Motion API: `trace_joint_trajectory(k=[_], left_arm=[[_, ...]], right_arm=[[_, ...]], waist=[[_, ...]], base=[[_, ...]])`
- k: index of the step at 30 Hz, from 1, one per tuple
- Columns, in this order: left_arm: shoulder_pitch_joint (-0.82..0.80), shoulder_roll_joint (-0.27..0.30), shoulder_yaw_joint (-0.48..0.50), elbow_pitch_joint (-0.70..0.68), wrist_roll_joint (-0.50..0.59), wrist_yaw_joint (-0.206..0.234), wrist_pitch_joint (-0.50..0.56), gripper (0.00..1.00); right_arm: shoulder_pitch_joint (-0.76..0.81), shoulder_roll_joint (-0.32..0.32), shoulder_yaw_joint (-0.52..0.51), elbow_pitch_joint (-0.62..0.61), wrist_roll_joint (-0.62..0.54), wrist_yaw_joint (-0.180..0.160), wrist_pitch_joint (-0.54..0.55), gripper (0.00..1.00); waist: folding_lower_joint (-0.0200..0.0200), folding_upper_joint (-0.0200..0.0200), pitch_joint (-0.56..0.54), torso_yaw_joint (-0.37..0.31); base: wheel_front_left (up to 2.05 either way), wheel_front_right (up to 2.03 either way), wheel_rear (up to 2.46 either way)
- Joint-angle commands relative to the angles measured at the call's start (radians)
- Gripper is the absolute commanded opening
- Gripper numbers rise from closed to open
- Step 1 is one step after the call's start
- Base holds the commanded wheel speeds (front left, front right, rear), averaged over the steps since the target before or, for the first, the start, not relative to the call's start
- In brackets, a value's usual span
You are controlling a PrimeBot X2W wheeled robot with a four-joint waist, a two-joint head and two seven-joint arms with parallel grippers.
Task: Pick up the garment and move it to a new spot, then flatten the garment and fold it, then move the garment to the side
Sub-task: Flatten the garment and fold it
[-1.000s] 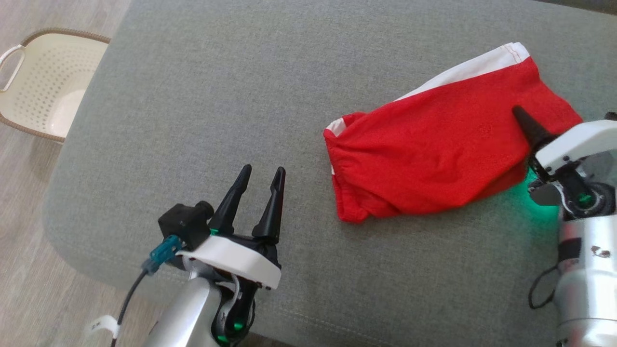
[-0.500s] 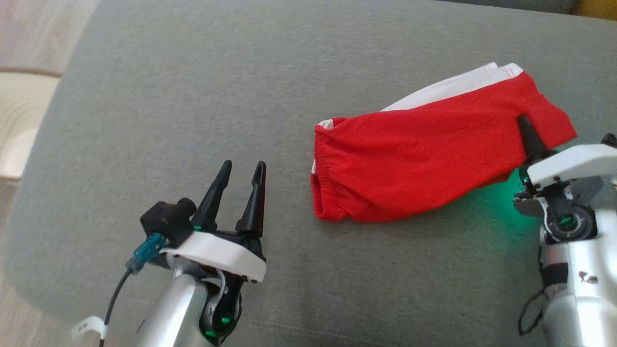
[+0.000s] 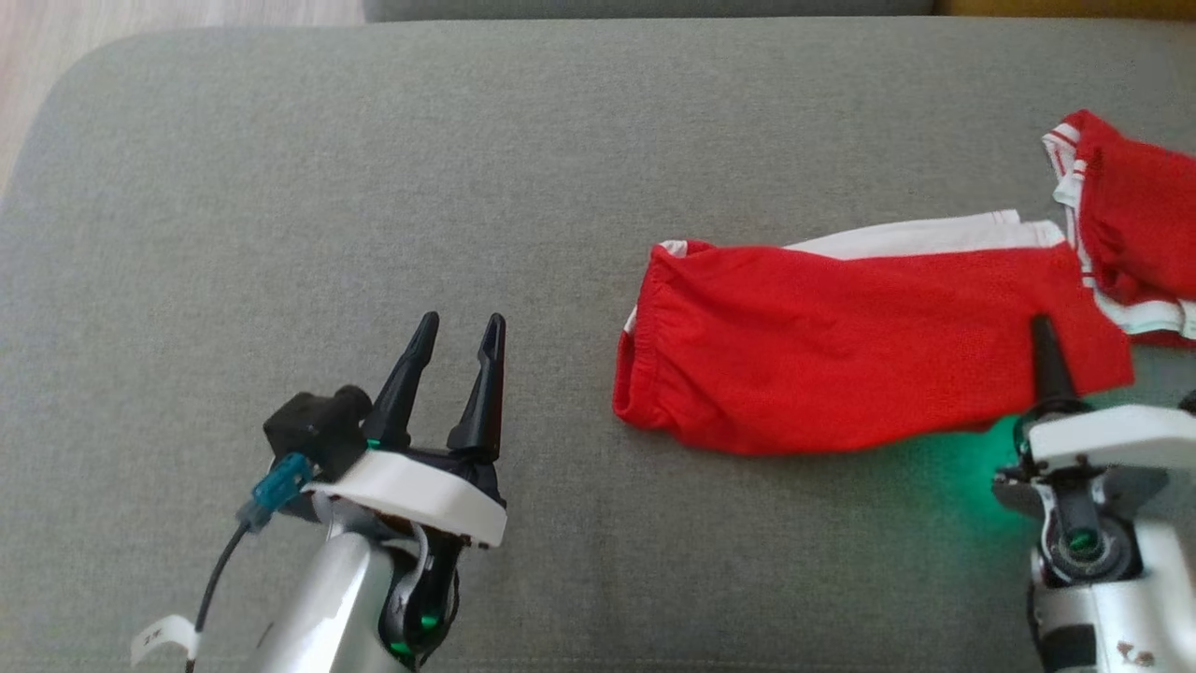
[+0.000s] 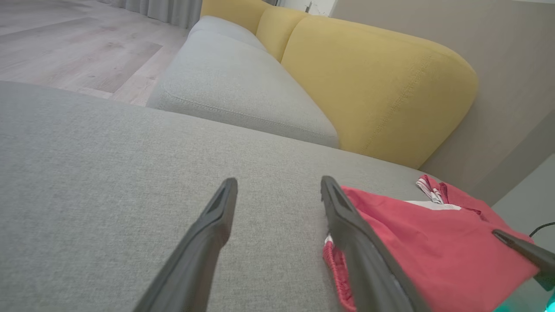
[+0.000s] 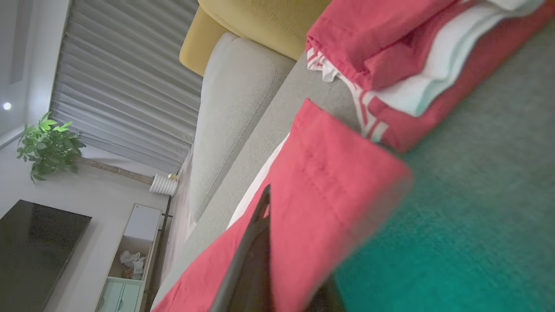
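The garment is a pair of red shorts with a white side stripe. It lies folded on the grey cushion, waistband to the left. My right gripper is shut on its right edge, one dark finger on top of the cloth and the other hidden beneath. In the right wrist view that corner of the garment sits slightly off the cushion. My left gripper stands open and holds nothing, a short way left of the waistband. In the left wrist view the garment lies just right of the open left gripper.
Another folded red and white garment lies at the cushion's far right, touching the shorts' upper right corner. A yellow sofa back and grey seat stand beyond the cushion. Wooden floor lies off the left edge.
The head camera has swung right: the basket has left the picture and the second red garment has come in. The right gripper has now shut on the cloth, and the shorts now lie level and stretched out.
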Motion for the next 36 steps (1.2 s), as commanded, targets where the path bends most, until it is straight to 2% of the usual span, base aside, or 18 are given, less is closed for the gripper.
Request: trace_joint_trajectory(k=[1,10,17,21,27,36], left_arm=[[-0.016,0.006,0.039,-0.026,0.006,-0.002,-0.012,1.0],[-0.005,0.006,0.032,-0.023,-0.001,-0.002,-0.012,1.0],[0.001,0.006,0.026,-0.021,-0.01,0.003,-0.012,1.0],[0.008,0.006,0.024,-0.02,-0.015,0.006,-0.012,1.0],[0.022,0.006,0.026,-0.019,-0.021,0.009,-0.012,1.0],[0.046,0.006,0.033,-0.018,-0.028,0.016,-0.012,1.0]], right_arm=[[-0.014,0.003,0.035,-0.041,0.015,0.007,-0.014,0.0],[-0.035,0.003,0.061,-0.007,0.011,0.007,-0.064,0.0],[-0.075,0.003,0.092,-0.045,-0.002,0.007,-0.083,0.0],[-0.081,0.003,0.169,-0.097,0.015,0.007,-0.075,0.0],[-0.055,0.003,0.339,-0.167,0.033,0.007,-0.057,0.0],[-0.006,0.003,0.477,-0.113,-0.03,0.007,-0.072,0.0]], waist=[[0.0,0.0,-0.007,-0.005],[0.0,0.0,-0.022,0.019],[0.0,0.0,-0.033,0.058],[0.0,0.0,-0.049,0.078],[0.0,0.0,-0.076,0.108],[0.0,0.0,-0.102,0.148]], base=[[0.0,0.0,0.0],[0.0,0.0,0.0],[0.0,0.0,0.0],[0.0,0.0,0.0],[0.0,0.0,0.0],[0.0,0.0,0.0]])
